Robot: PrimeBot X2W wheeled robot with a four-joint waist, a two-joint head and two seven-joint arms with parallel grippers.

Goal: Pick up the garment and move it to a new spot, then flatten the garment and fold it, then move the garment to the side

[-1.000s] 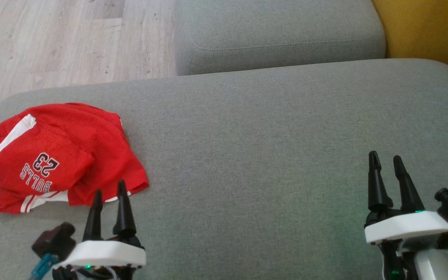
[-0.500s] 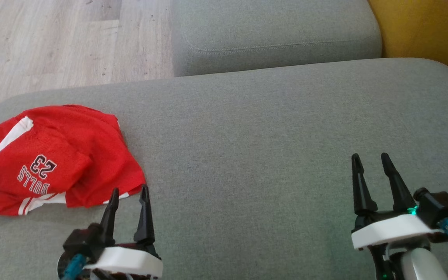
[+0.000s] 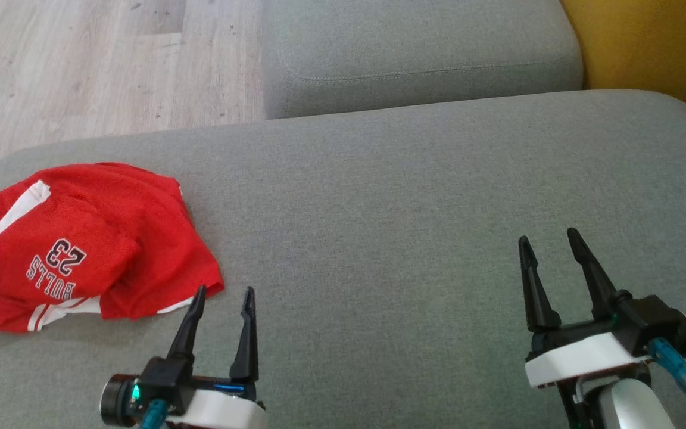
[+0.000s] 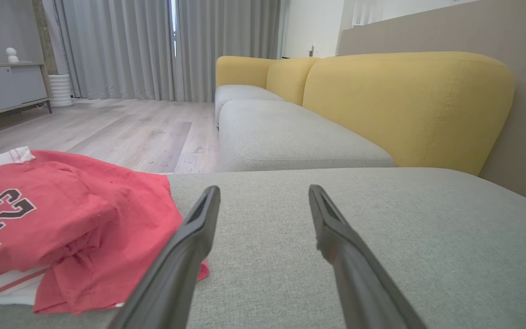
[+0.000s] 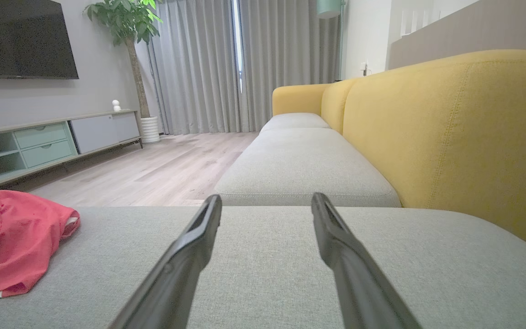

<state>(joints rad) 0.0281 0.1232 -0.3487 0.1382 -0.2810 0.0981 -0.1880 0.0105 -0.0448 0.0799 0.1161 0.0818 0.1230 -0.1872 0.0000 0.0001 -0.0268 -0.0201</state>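
My left gripper [image 3: 224,292], fingers spread wide and empty, sits just right of the jersey [image 3: 81,244] crumpled at the cushion's [image 3: 379,196] left end, so I'd swing back left and pinch a thick fold low, as that gripper has drifted right since a second ago.

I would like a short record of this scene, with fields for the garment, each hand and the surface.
garment: red with white trim, crumpled, lying on the left part of the seat, not held
surface: grey seat
left hand: open, empty, close to the garment's near right corner
right hand: open, empty, over the right part of the seat, far from the garment
task stage: pick-up not yet done
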